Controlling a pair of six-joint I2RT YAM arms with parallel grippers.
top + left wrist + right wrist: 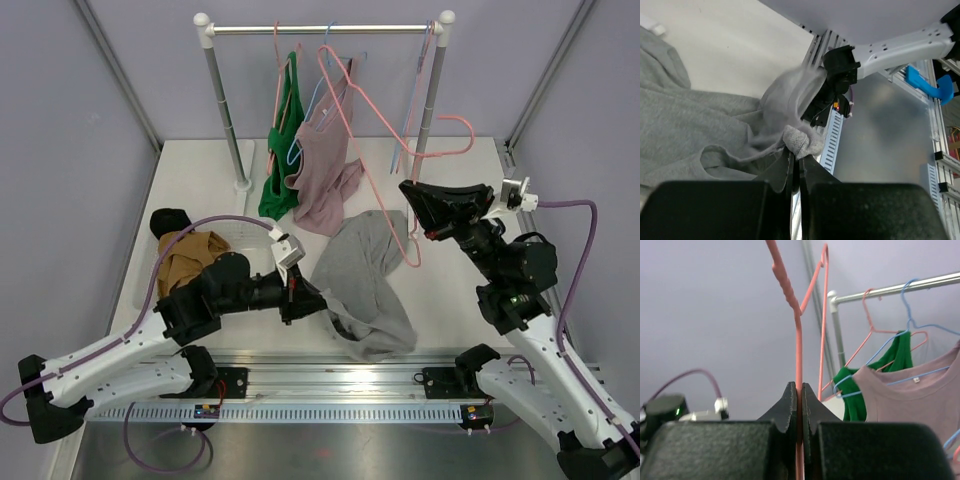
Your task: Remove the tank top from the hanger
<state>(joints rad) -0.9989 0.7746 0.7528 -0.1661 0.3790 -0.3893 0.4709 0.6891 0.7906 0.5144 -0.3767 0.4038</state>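
I'm seeing the right gripper (799, 391) pinching the pink hanger (798, 340), jaws closing tight on the wire, which is running straight up. Behind, a green top (852, 395) and a mauve top (910, 400) are hanging from the rail (880, 291).

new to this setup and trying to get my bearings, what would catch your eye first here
A gray tank top sprawls across the middle of the table, one edge pinched in the left gripper near the front rail. The right gripper is clamped on a pink hanger held high on the right. At the back, a green top and a mauve top hang from the rack.
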